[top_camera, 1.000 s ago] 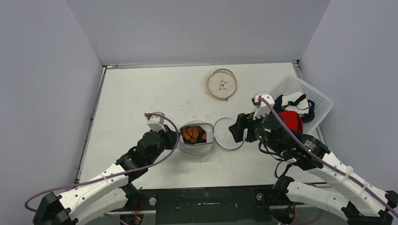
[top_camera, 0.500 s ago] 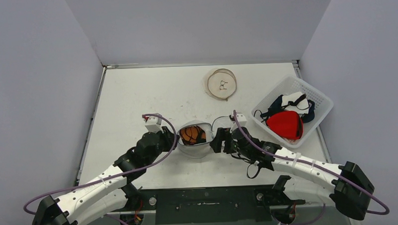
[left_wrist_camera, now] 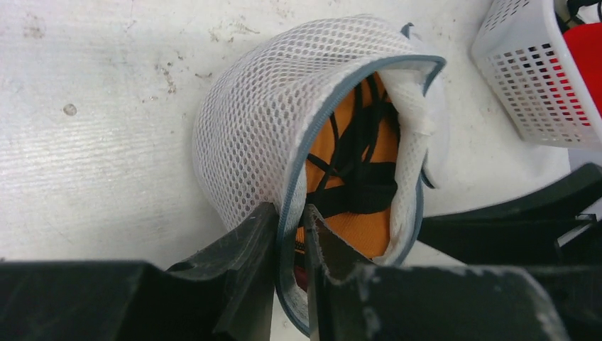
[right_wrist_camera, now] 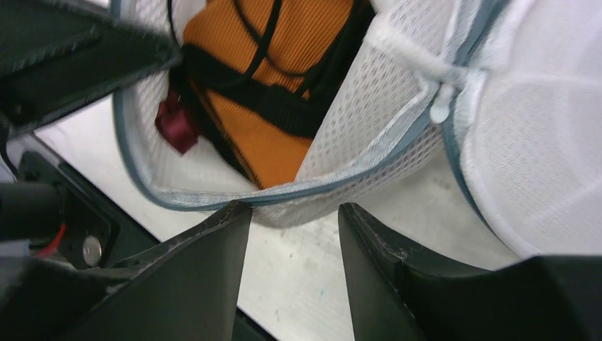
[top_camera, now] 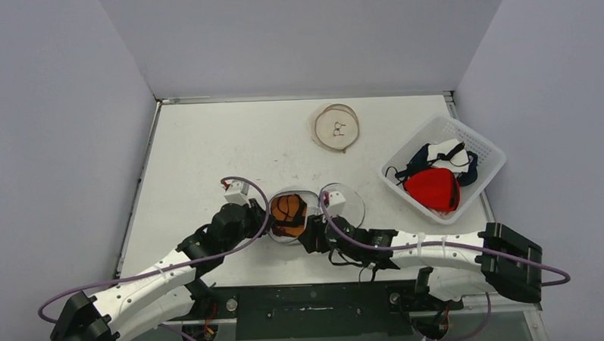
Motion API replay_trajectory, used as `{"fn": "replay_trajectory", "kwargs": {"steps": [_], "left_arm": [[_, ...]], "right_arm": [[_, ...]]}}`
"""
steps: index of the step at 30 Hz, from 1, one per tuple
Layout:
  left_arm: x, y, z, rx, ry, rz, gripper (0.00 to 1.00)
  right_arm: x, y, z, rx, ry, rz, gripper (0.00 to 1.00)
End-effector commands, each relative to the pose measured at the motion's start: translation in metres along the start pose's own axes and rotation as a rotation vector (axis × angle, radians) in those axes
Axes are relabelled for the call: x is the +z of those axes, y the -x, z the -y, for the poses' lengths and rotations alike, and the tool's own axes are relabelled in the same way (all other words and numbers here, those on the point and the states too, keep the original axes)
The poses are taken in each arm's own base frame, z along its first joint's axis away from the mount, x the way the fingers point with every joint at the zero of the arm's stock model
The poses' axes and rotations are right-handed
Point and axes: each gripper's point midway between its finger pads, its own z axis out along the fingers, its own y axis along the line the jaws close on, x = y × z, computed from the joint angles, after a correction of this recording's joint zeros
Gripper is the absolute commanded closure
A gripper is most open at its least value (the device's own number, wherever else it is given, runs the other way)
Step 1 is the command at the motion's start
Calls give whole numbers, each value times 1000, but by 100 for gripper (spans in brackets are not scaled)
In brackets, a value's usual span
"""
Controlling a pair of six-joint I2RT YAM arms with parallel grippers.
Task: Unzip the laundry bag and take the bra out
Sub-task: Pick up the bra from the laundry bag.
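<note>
My left gripper [left_wrist_camera: 291, 224] is clamped on the bag [left_wrist_camera: 241, 135] rim, which I judge props the mouth open and stops it sliding. My right gripper [right_wrist_camera: 291, 213], jaws apart and empty, sits at the near rim, lined up to reach in. The orange bra [right_wrist_camera: 298, 42] lies inside the unzipped bag. Beyond, to the right, the basket [top_camera: 472, 136] looks like the drop-off.

White table [top_camera: 207, 143], open laundry bag [left_wrist_camera: 248, 128], white basket [top_camera: 472, 136], round pouch [top_camera: 337, 127]
</note>
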Motion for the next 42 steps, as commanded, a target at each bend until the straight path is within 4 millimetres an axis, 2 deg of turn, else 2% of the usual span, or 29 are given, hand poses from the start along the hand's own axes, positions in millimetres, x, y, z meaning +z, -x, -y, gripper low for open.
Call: {"fn": "replay_trajectory", "kwargs": {"steps": [1,5,8,14,16,19,22,25,27,28,35,42], "left_arm": [[-2,-11,-2,-31,-17,-36,83],[-7,-13,-9,-35,-10,-26,86],[-8,-15,-13,-32,-9,-18,89],[-11,-17,-17,-22,-13,-10,97],[-12,-17,-17,-22,-18,-8,98],[-12,-17,-17,-25,-21,-6,98],[-12,-18,-17,-26,-18,-10,98],[-11,-18,-19,-26,-7,-14,98],[-11,-19,-20,-27,-3,-14,98],[-10,-19,-21,-25,-2,-13,98],[-1,-21,-18,-16,-5,-21,100],[13,-21,-2,-18,-56,-36,100]], "right_arm": [[-9,-22,5,-98,-55,25,52],[-24,-44,8,-159,-82,16,49],[-36,-34,0,-178,-77,50,42],[-67,34,-46,-226,-4,211,39],[-71,59,-63,-268,11,268,40],[-58,84,-76,-363,-33,294,43],[-27,92,-71,-426,-72,255,49],[5,78,-42,-450,-133,181,53],[12,57,-28,-481,-141,121,53],[14,51,-29,-479,-117,115,54],[-1,7,-15,-460,-74,64,57],[-9,-27,-4,-468,-102,33,57]]}}
